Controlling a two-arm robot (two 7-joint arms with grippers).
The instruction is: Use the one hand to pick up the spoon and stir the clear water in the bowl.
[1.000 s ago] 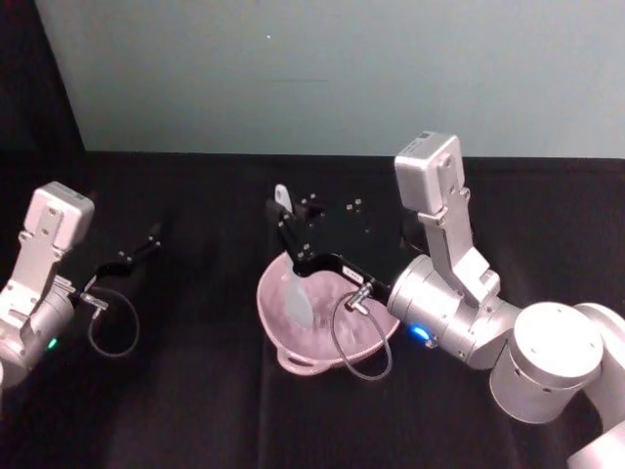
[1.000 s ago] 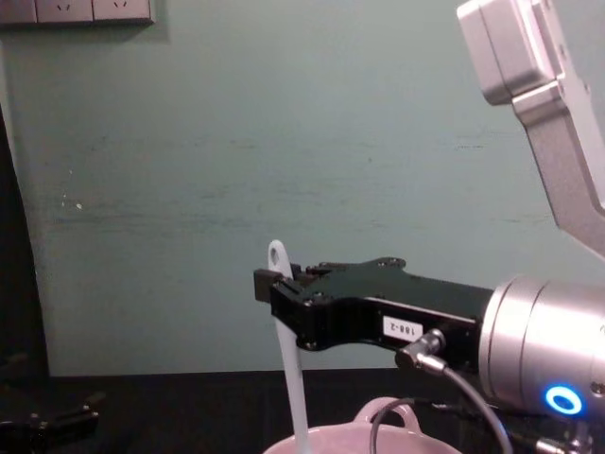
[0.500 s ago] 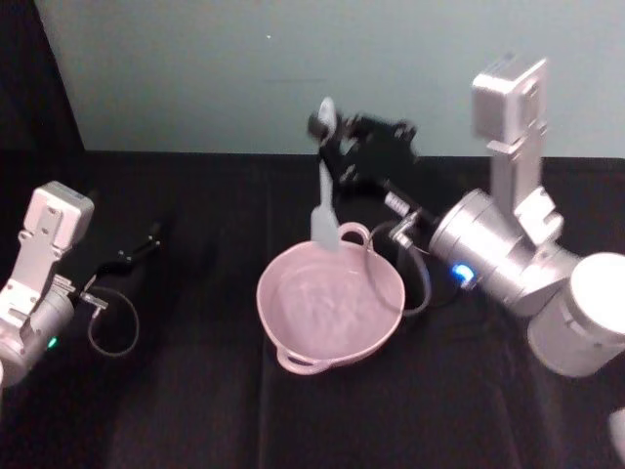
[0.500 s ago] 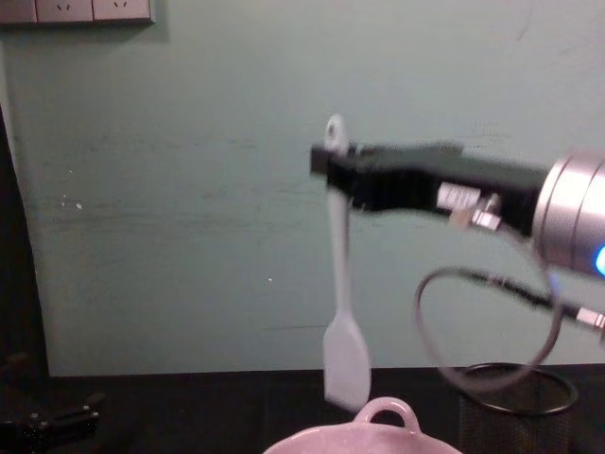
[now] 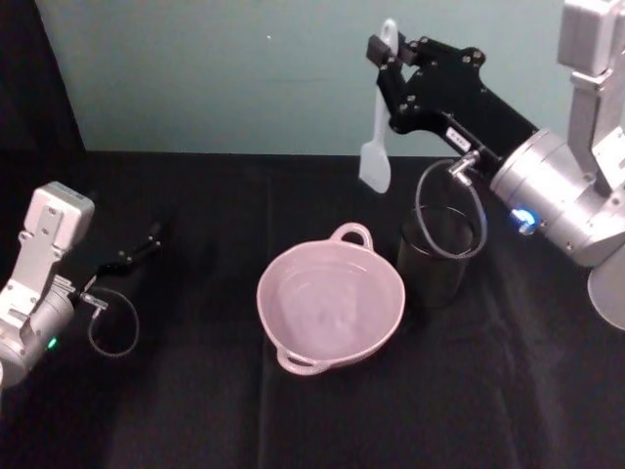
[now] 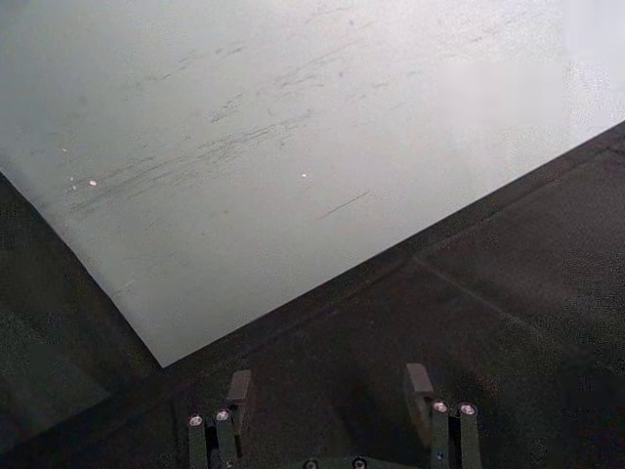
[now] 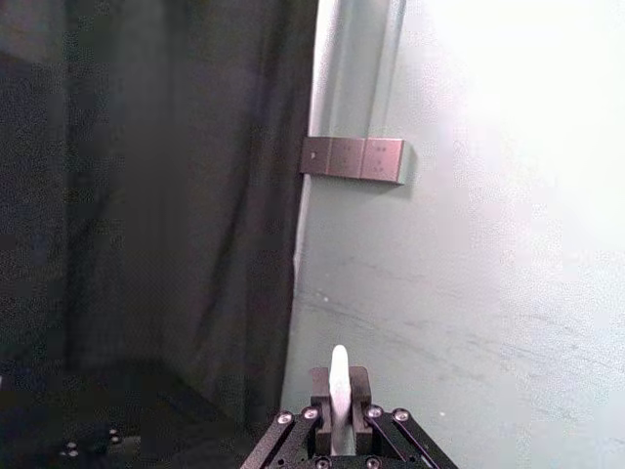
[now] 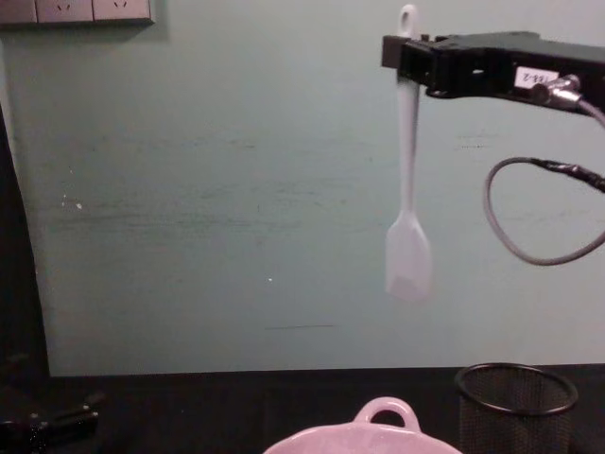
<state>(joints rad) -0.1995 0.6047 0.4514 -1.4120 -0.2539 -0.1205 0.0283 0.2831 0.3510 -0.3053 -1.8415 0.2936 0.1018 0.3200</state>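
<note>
My right gripper (image 5: 384,59) is raised high above the table's back right, shut on the handle of the white spoon (image 5: 377,147). The spoon (image 8: 407,199) hangs straight down, its flat pale head well above and left of the black mesh cup (image 8: 515,405). In the right wrist view the spoon's handle end (image 7: 339,386) pokes up between the shut fingers. The pale pink bowl (image 5: 330,305) sits mid-table with its loop handle at the far rim; the bowl's handle (image 8: 385,412) peeks up in the chest view. My left gripper (image 5: 137,249) rests open low at the far left; its fingers (image 6: 418,386) stand apart.
A black wire-mesh cup (image 5: 435,252) stands just right of the bowl. A black cloth covers the table (image 5: 195,391), and a pale green wall (image 5: 215,78) runs along the back. A grey cable loop (image 5: 449,220) hangs from my right wrist over the cup.
My right gripper has lifted the spoon out of the bowl and carried it up and to the right, still left of the mesh cup. The left arm has not moved.
</note>
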